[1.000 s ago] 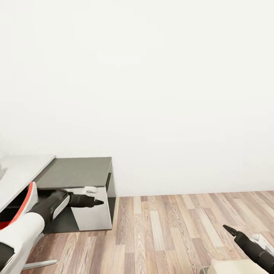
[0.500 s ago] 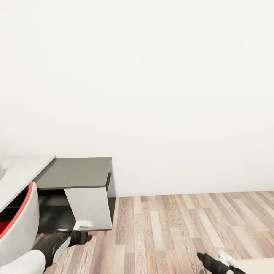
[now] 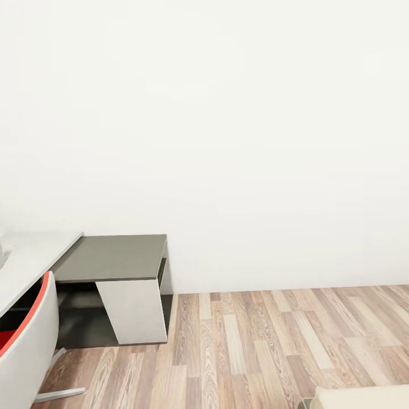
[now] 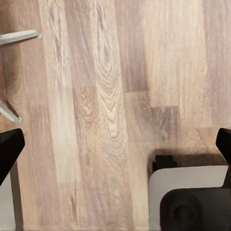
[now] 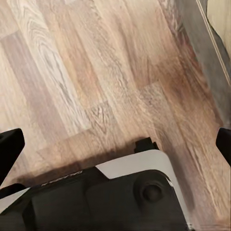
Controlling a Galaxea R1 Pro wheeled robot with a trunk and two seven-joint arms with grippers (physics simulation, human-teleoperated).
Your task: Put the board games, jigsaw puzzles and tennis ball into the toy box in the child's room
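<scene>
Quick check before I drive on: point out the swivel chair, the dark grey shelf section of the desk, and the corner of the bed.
swivel chair [image 3: 25,346]: head view, on its white backrest shell.
dark grey shelf section [image 3: 116,257]: head view, on its flat top.
bed [image 3: 363,397]: head view, on the cream top at its corner.

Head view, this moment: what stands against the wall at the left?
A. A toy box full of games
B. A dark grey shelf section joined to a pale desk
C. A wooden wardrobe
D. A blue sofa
B: the dark grey shelf section adjoins the pale desk, beside a red-and-white chair.
</scene>
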